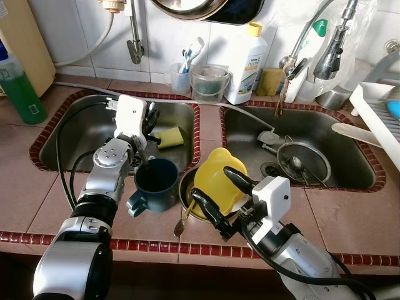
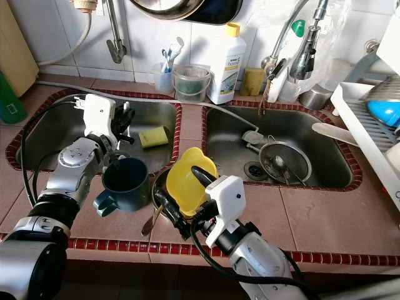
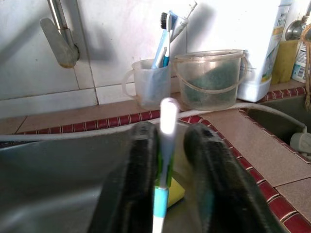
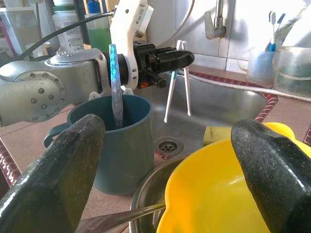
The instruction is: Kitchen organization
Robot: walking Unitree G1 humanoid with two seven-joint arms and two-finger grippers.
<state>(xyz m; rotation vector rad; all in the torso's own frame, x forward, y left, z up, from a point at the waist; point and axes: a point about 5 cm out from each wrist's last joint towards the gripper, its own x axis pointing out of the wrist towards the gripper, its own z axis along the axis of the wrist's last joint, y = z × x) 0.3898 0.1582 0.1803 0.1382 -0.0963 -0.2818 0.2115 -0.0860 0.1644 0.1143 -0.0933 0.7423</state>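
Over the left sink (image 1: 81, 134), my left gripper (image 1: 150, 119) is shut on two white toothbrushes (image 3: 167, 121) with green and blue on their handles; the toothbrushes hang down from its fingers. Just in front of it on the counter is a dark teal mug (image 1: 155, 178), and a blue-handled utensil (image 4: 115, 82) stands inside it. My right gripper (image 1: 212, 184) is open, its fingers wide apart on either side of a yellow bowl (image 1: 215, 178). That bowl rests tilted in a steel bowl (image 1: 185, 187) with a spoon (image 1: 184, 219).
A clear toothbrush cup (image 1: 181, 75), a plastic tub (image 1: 208, 82) and a white detergent bottle (image 1: 247, 62) line the back ledge. A yellow sponge (image 1: 170, 136) lies in the left sink. The right sink holds a strainer (image 1: 303, 162). A dish rack (image 1: 381, 119) stands far right.
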